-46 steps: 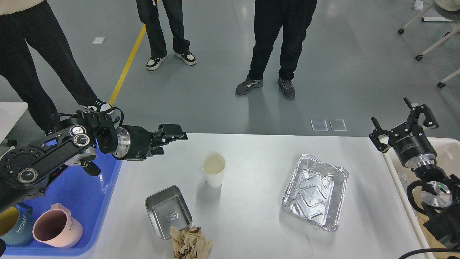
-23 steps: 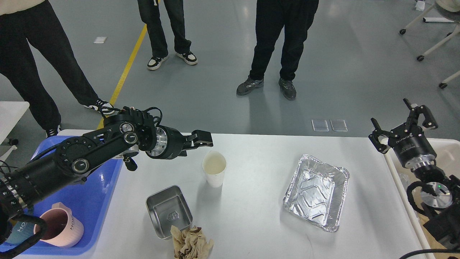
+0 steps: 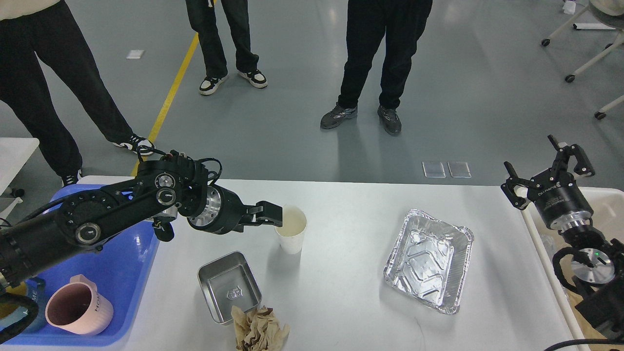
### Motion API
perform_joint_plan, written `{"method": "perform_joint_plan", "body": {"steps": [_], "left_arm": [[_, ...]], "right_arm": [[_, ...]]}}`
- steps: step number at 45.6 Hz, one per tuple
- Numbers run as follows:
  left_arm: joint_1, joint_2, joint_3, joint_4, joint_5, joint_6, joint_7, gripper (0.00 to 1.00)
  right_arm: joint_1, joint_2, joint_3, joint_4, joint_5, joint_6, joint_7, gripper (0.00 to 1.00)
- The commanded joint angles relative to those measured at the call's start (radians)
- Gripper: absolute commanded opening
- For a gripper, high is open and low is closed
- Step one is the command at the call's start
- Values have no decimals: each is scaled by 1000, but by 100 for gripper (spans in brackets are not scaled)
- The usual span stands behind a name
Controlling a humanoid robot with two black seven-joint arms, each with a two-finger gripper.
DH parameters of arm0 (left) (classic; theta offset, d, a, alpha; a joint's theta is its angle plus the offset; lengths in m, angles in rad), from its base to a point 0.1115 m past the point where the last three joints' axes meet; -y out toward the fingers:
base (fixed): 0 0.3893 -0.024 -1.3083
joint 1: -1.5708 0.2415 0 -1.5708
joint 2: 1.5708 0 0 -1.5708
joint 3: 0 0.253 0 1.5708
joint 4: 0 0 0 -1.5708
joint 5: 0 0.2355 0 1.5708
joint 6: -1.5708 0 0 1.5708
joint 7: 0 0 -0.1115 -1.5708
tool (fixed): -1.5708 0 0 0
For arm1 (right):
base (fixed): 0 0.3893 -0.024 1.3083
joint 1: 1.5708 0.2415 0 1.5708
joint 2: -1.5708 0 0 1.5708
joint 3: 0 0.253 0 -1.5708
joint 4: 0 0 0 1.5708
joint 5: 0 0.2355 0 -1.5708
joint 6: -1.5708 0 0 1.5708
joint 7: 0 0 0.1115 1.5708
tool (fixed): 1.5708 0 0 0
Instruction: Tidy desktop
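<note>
At the near edge a crumpled brown paper (image 3: 260, 329) is cut off by the picture's bottom, touching a small steel tray (image 3: 229, 286). On the left, a pink mug (image 3: 78, 310) lies in the blue tray (image 3: 122, 278). A foil tray (image 3: 429, 260) sits to the right on the white tabletop (image 3: 341, 292), which fills the middle of the room view. The left arm reaches in low from the left, stretched sideways, and its left end effector (image 3: 269, 216) is in the air, not at the white paper cup (image 3: 291, 229). Its fingers are spread, not pinching the cup. Half a second ago it was higher. The right end effector (image 3: 548, 168) is held up at the far right, fingers spread, same as before. A beige bin (image 3: 607, 207) behind it is partly hidden.
</note>
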Motion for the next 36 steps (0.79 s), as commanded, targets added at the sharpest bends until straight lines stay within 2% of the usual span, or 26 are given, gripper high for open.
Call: {"method": "perform_joint_plan", "body": {"steps": [1, 11, 21, 27, 36], "left_arm": [[2, 65, 1, -48, -3, -62, 21, 95], [36, 221, 24, -135, -34, -177, 39, 95], [94, 310, 32, -172, -29, -199, 45, 95], [125, 312, 35, -173, -17, -179, 47, 94], [179, 269, 36, -167, 50, -88, 47, 94]], "right_arm": [[1, 0, 0, 0, 0, -1, 0, 100], [1, 0, 0, 2, 0, 1, 2, 100], [-1, 0, 0, 0, 0, -1, 2, 100], [-1, 2, 0, 2, 0, 1, 2, 100], [-10, 2, 0, 18, 0, 1, 2, 100]]}}
